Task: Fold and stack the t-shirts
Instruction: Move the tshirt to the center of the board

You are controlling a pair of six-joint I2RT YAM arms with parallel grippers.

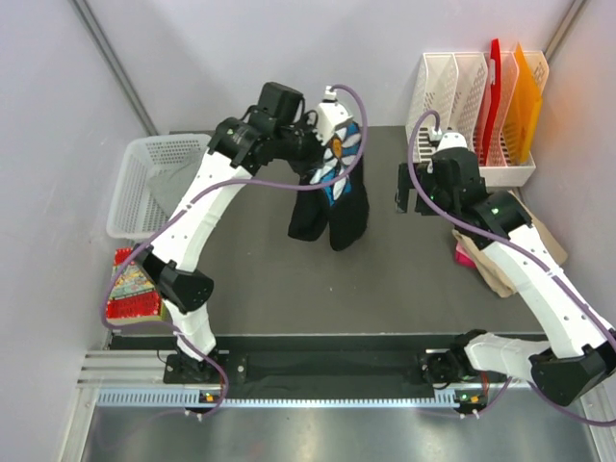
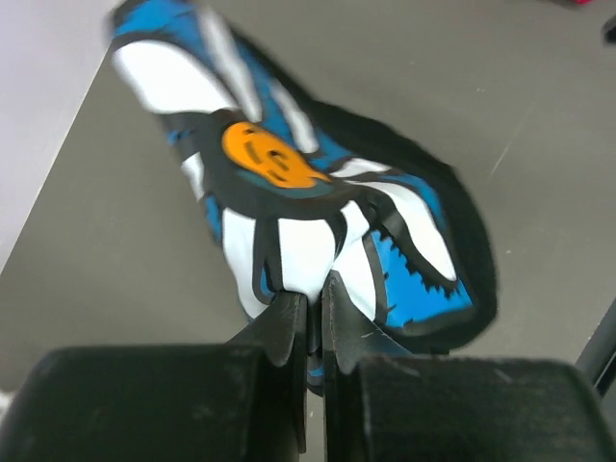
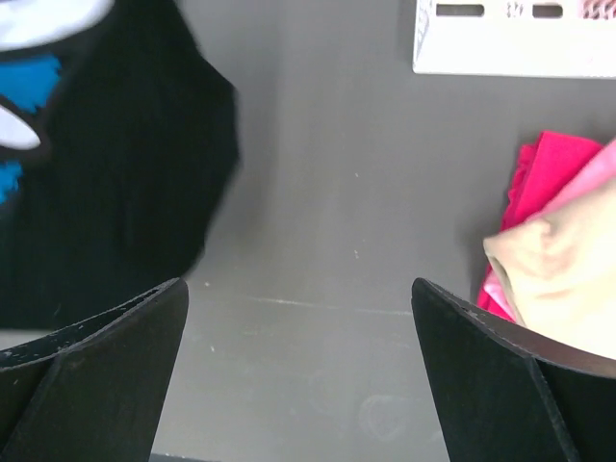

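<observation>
Nearer the arm bases than the black t-shirt (image 1: 332,217), and well off to its left, a red patterned packet (image 1: 133,289) lies at the table (image 1: 385,289) edge, out of the working patch. To the right of the black t-shirt, and a little nearer, a tan shirt (image 1: 500,274) and a pink shirt (image 1: 462,255) sit bunched together, probably waiting their turn.

Just right of the black t-shirt hovers the right gripper (image 1: 414,192), apart from the cloth. Its jaws are spread wide with nothing between them, and it seems placed to take a free edge.

The black t-shirt itself hangs above mid-table; whether its lower end touches the surface I cannot tell. The left gripper (image 2: 310,303) has its fingers pressed together on a fold of the daisy print (image 2: 289,192). Lifted this way, the cloth falls straight and can be laid out flat for folding.

Beyond the shirt, a white mesh basket (image 1: 135,183) stands to its left and a white file rack (image 1: 462,96) to its right.
</observation>
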